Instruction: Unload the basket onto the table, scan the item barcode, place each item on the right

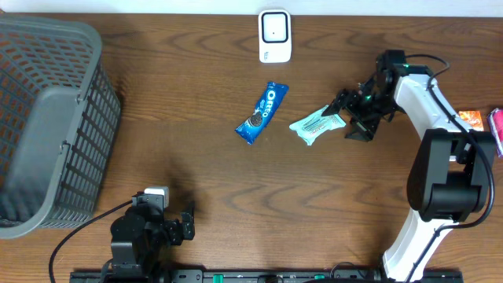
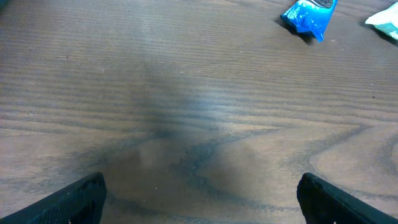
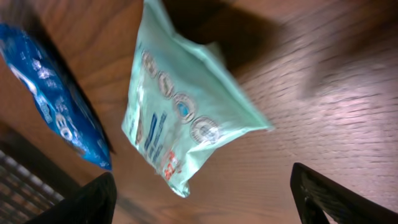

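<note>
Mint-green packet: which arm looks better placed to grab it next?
Right: the right end effector is open right beside the mint-green packet, while the left end effector sits far away across the table.

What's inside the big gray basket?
Nothing shows inside the gray basket except its own smooth gray bottom and mesh walls. No snack packets are in the part that can be seen. Its left side runs off the overhead picture, so that corner cannot be checked.
</note>
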Robot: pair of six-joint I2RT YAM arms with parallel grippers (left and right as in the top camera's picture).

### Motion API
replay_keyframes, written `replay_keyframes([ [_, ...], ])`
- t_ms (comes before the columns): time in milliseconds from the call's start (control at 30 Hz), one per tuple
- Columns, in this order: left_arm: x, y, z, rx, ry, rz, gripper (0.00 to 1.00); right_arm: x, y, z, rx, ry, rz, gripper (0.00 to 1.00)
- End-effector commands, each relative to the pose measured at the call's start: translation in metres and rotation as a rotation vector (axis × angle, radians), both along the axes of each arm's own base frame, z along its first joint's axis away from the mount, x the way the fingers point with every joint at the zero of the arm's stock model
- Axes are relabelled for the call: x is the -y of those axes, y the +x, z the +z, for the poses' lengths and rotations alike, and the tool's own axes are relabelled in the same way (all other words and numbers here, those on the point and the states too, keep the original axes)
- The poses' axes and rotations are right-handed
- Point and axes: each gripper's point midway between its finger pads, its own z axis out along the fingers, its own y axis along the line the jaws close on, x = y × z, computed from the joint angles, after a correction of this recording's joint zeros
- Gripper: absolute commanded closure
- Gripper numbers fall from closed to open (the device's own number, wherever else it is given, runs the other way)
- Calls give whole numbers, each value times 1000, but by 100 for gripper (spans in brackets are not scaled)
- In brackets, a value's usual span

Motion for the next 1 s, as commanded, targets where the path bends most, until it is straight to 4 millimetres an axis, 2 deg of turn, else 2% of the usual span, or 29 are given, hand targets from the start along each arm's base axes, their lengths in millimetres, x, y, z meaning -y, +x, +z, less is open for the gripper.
replay_keyframes([
  [0, 3, -3, -4, -15, 6, -23, 2, -7, -1, 1, -5, -4, -31, 14],
  [200, 3, -3, -4, -15, 6, -23, 2, -37, 2, -29, -8, 14, -142, 13],
  [333, 3, -3, -4, -15, 6, -23, 2, -47, 10, -44, 80, 17, -127, 20],
  [367, 3, -3, -4, -15, 6, -23, 2, -48, 10, -47, 93, 14, -122, 27],
  [400, 3, -3, -4, -15, 6, -23, 2, -49, 11, -50, 102, 10, -119, 42],
  [433, 3, -3, -4, -15, 6, -23, 2, -49, 10, -50, 101, 7, -120, 45],
  [467, 3, -3, -4, -15, 6, -23, 2, -48, 10, -50, 102, 7, -119, 73],
  [500, 3, -3, -4, -15, 6, -23, 2, -48, 11, -50, 102, 8, -121, 94],
  [533, 3, -3, -4, -15, 6, -23, 2, -48, 11, -50, 101, 11, -121, 99],
  [633, 3, -3, -4, -15, 6, -23, 2, -52, 15, -45, 120, 33, -116, 99],
  [700, 3, -3, -4, -15, 6, -23, 2, -61, 29, -32, 207, 86, -59, 99],
  [767, 3, -3, -4, -15, 6, -23, 2, -77, 49, -5, 338, 185, 17, 99],
  [867, 3, -3, -4, -15, 6, -23, 2, -83, 78, 25, 464, 217, 34, 99],
  [933, 3, -3, -4, -15, 6, -23, 2, -88, 116, 70, 634, 249, 16, 99],
  [967, 3, -3, -4, -15, 6, -23, 2, -89, 126, 82, 677, 262, 4, 99],
])
